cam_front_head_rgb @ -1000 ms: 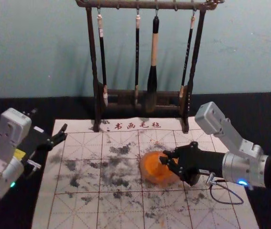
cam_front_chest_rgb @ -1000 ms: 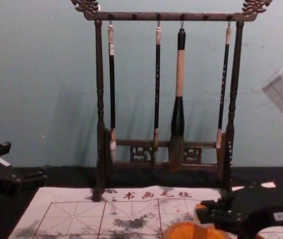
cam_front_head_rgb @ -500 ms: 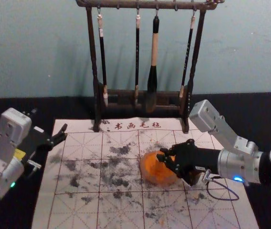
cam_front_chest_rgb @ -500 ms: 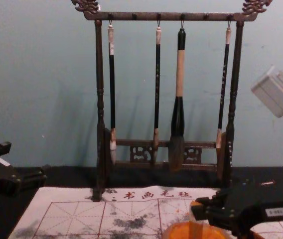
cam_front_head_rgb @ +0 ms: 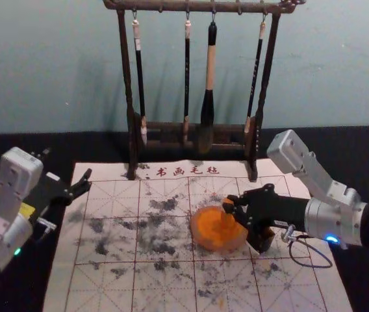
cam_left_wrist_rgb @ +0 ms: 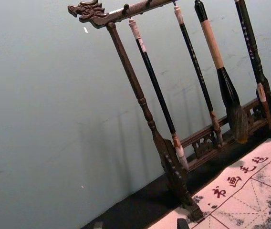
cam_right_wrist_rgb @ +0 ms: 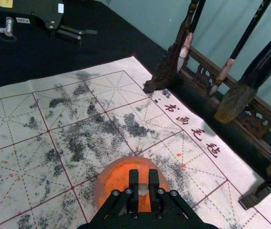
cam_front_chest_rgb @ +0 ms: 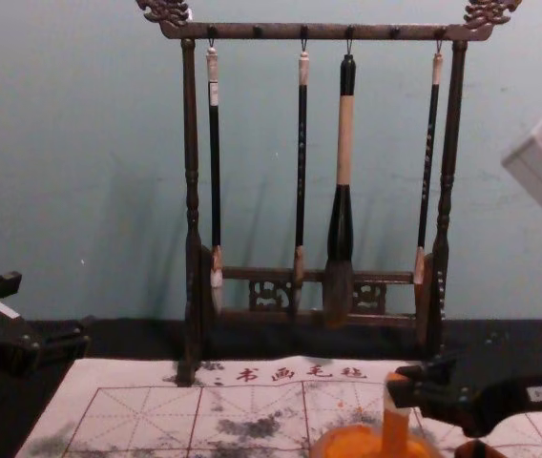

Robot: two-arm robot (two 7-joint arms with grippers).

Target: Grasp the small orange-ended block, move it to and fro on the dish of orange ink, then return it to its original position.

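Note:
In the head view my right gripper (cam_front_head_rgb: 230, 203) is over the dish of orange ink (cam_front_head_rgb: 204, 229), holding the orange-ended block (cam_front_head_rgb: 228, 220). The chest view has the block (cam_front_chest_rgb: 395, 429) upright, its orange top just above the fingers, its lower part in front of or in the dish (cam_front_chest_rgb: 347, 443). My right gripper (cam_right_wrist_rgb: 143, 177) is shut on the block (cam_right_wrist_rgb: 143, 186) in the right wrist view, above the orange ink (cam_right_wrist_rgb: 119, 176). Whether the block touches the ink is unclear. My left gripper (cam_front_head_rgb: 67, 170) is parked at the left, open; its fingertips edge into the left wrist view (cam_left_wrist_rgb: 140, 224).
A dark box-like object (cam_front_head_rgb: 261, 239) stands under the right gripper, just right of the dish. Behind the stained, gridded mat (cam_front_head_rgb: 106, 227) is a wooden rack (cam_front_head_rgb: 130, 97) with several hanging brushes. The black tabletop (cam_front_head_rgb: 340, 146) extends beyond the mat.
My right gripper first shifted left with the block over the dish, then came back to the right. More of the block and dish now shows. The left arm has stayed still.

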